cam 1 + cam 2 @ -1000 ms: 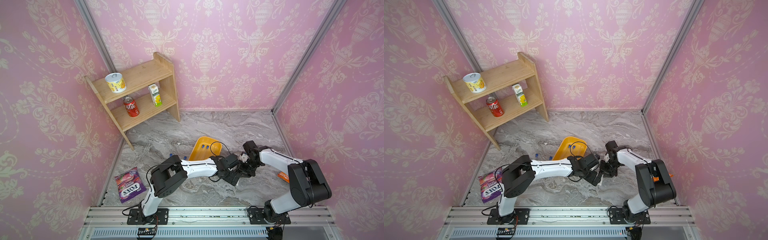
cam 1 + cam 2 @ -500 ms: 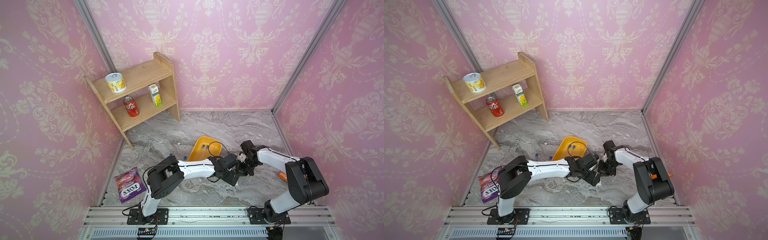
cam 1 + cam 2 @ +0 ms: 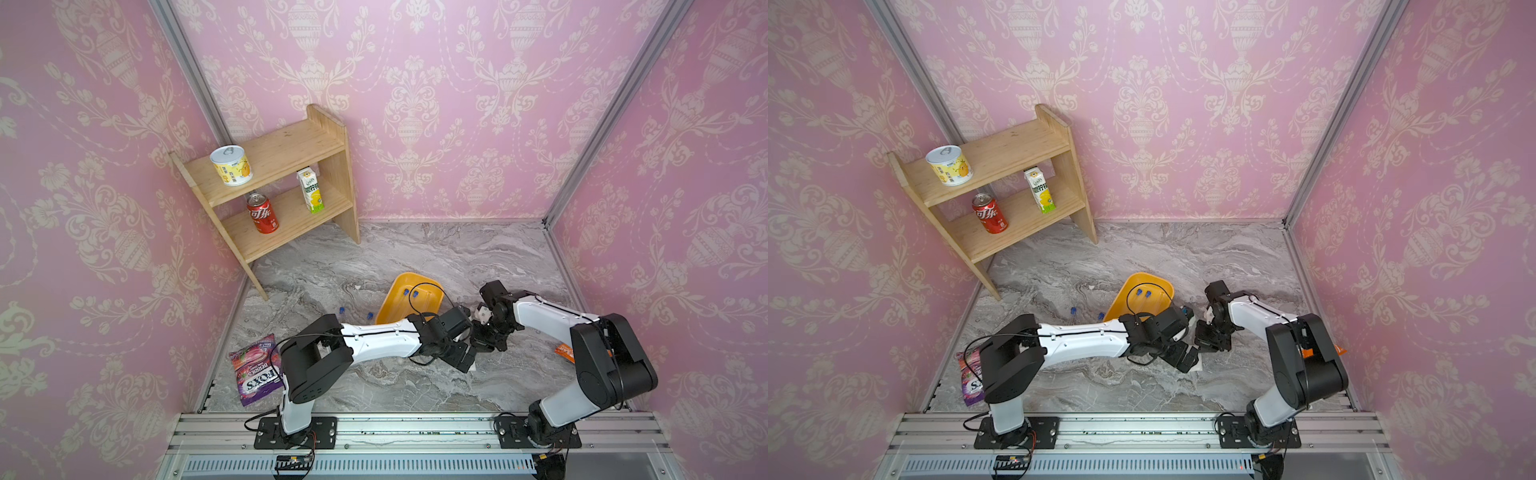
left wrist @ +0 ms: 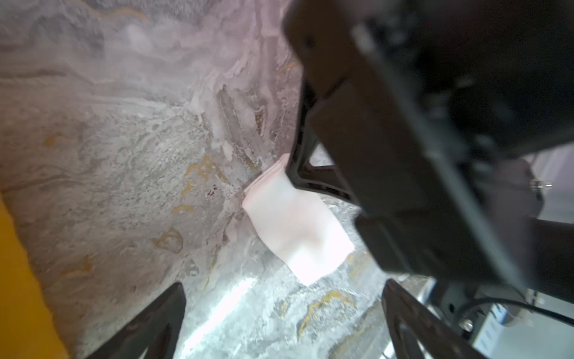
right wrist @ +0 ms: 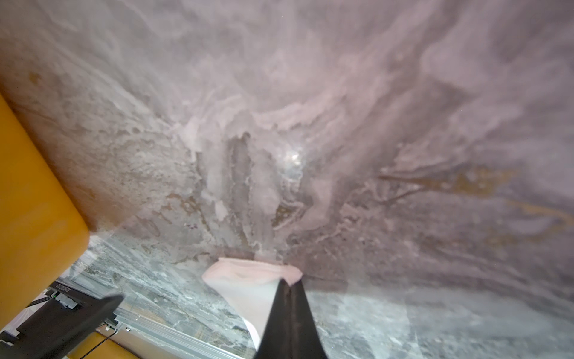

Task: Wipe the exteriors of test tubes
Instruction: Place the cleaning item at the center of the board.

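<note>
Blue caps mark the test tubes: two (image 3: pixel 406 292) (image 3: pixel 1137 292) lie in the yellow tray (image 3: pixel 392 309), and two more (image 3: pixel 342 310) (image 3: pixel 369 316) lie on the marble to its left. Their clear bodies hardly show. My right gripper (image 5: pixel 291 283) is shut on a corner of the white wiping pad (image 5: pixel 245 289) (image 4: pixel 295 223), which lies on the table. The left gripper (image 4: pixel 283 284) is open, its fingers (image 4: pixel 155 323) wide apart just short of the pad, with nothing between them. In a top view both grippers, left (image 3: pixel 465 359) and right (image 3: pixel 482 345), meet right of the tray.
A wooden shelf (image 3: pixel 291 158) stands at the back left with a tin (image 3: pixel 230 165), a red can (image 3: pixel 262 214) and a carton (image 3: pixel 311 190). A purple candy bag (image 3: pixel 255 370) lies front left. An orange packet (image 3: pixel 563 351) lies behind the right arm.
The right gripper has closed on the pad's corner. Both wrists have shifted slightly to the left. The left gripper has stayed open.
</note>
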Motion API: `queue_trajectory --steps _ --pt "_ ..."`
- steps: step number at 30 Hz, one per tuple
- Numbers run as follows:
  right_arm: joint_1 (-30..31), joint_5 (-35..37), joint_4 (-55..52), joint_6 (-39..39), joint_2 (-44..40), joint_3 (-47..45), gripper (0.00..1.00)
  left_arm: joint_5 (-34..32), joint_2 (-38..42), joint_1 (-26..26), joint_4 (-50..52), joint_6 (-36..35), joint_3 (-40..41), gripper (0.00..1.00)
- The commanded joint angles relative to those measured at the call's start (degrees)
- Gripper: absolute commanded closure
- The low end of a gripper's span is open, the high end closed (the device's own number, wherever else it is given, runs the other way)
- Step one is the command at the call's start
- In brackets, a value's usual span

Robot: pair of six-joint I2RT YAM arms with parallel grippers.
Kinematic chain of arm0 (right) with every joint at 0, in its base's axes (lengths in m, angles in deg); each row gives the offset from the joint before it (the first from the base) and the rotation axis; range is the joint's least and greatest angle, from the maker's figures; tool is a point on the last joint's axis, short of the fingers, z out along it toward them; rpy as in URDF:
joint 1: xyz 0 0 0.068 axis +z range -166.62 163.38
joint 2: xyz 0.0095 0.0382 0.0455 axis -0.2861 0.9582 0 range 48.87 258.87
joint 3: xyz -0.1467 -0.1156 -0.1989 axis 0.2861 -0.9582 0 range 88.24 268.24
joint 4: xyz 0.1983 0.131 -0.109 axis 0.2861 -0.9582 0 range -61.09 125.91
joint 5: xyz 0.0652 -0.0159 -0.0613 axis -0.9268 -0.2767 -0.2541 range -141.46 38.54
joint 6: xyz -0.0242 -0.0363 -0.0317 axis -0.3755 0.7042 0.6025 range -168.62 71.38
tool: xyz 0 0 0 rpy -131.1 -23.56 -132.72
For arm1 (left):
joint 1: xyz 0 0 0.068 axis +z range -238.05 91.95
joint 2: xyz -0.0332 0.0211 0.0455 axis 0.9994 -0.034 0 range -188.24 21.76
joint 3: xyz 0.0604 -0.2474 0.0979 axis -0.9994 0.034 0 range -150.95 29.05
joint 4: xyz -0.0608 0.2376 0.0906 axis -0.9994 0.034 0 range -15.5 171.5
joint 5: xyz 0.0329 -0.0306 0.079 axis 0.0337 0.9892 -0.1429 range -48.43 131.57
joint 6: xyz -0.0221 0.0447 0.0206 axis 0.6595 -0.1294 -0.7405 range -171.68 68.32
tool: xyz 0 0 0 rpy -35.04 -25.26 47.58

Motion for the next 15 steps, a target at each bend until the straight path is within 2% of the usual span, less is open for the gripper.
queue_trajectory --steps 1,7,11,15 --pt "0.6 6.1 0.5 -1.1 1.2 -0.9 1.00 3.0 6.7 -1.3 -2.0 1.4 0.7 0.01" --pt "0.6 6.3 -1.4 -1.0 -0.8 0.1 1.00 3.7 15.3 -2.3 -4.8 4.0 3.9 0.01" --pt "0.5 6.9 -3.9 -0.9 -3.6 1.4 0.83 -1.2 22.2 -0.5 -0.1 2.2 5.0 0.01" --pt "0.6 7.0 -6.3 -0.5 -5.3 2.9 0.76 -2.7 28.3 5.2 4.0 2.0 8.1 0.01"
